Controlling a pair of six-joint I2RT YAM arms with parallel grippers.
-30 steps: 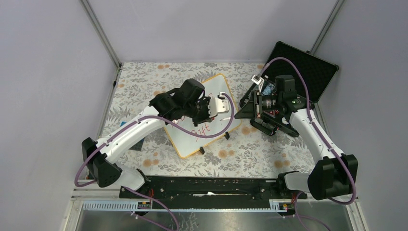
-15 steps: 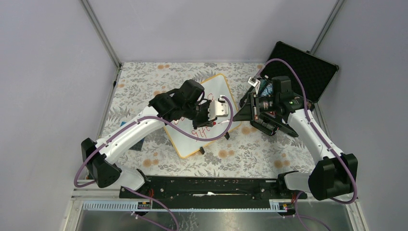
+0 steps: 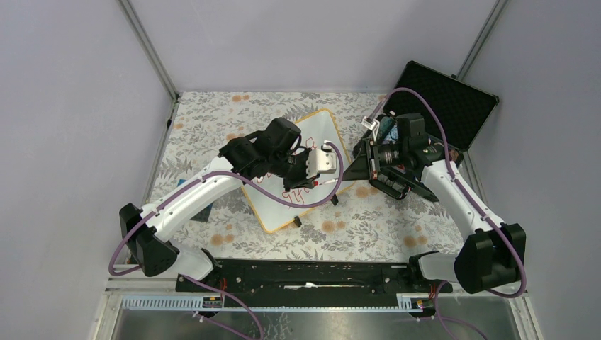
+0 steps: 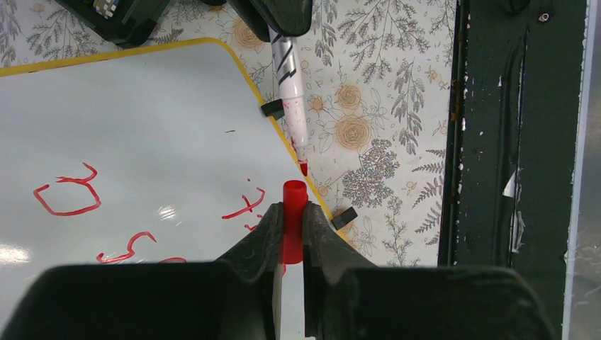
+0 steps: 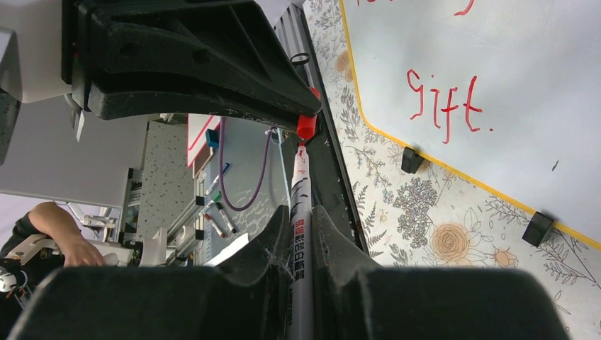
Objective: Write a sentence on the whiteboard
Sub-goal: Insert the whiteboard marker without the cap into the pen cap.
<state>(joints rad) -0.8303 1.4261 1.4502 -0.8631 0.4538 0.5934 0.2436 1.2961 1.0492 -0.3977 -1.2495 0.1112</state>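
From above, your whiteboard lies tilted on the floral cloth mid-table. The left gripper is over its right edge, and the right gripper faces it from just beside the black case. You cannot read either grip from here. In the left wrist view, your left gripper is pinched narrow on a red cap. The cap's open end points at the marker, whose red tip hangs just short of it. The two look lined up for capping by the board's right rim. In the right wrist view, your right gripper clamps the marker barrel, tip nearly at the cap. The sentence ends in "gift." with a full stop, so the writing looks done.
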